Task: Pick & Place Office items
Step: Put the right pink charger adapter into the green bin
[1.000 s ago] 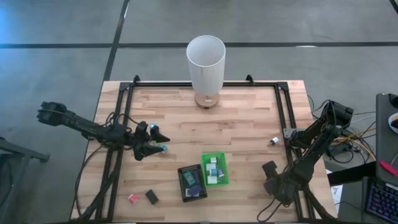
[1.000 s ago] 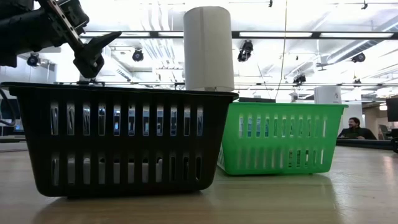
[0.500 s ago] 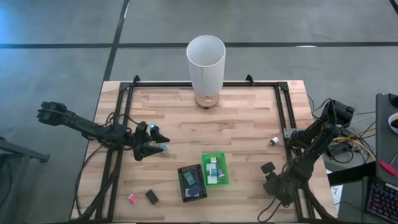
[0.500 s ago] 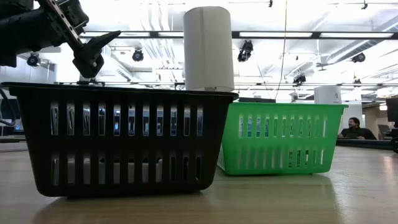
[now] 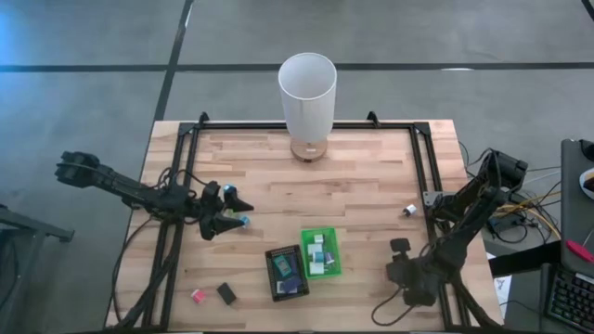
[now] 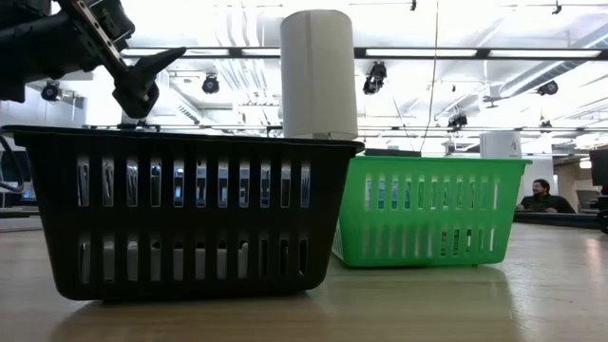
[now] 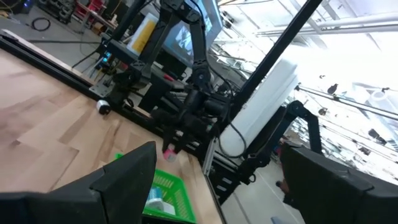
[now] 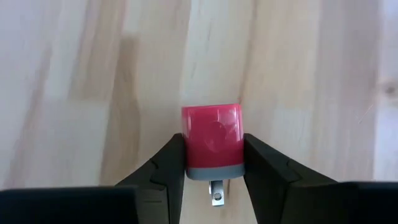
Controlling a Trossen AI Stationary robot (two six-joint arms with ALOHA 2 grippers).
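My right gripper (image 8: 213, 168) hangs over the table's near right part (image 5: 399, 248), shut on a pink block with a grey base and a metal prong (image 8: 211, 134). The left wrist view shows this block (image 7: 168, 154) far off under that gripper. My left gripper (image 5: 232, 211) waits open over the table's left side, high above the trays (image 6: 142, 81), touching nothing. Several small items lie in the green tray (image 5: 320, 252) and the black tray (image 5: 286, 272). A pink item (image 5: 197, 296), a black item (image 5: 225, 293) and a white item (image 5: 409, 211) lie on the wood. My right gripper pinches the pink block by two opposite sides (image 8: 185, 149), one fingertip (image 8: 168, 168) on each. The fingers slant steeply down from above. The block's grey base and prong (image 8: 216, 194) face back toward the wrist. It appears held clear of the wood.
A tall white cylinder (image 5: 307, 93) stands at the table's far middle edge. Black rails (image 5: 186, 176) run along the table's left, right and far sides. Bare wood lies between the trays and the cylinder.
My right gripper has rolled and tipped at the wrist while staying over the same spot at the table's near right.
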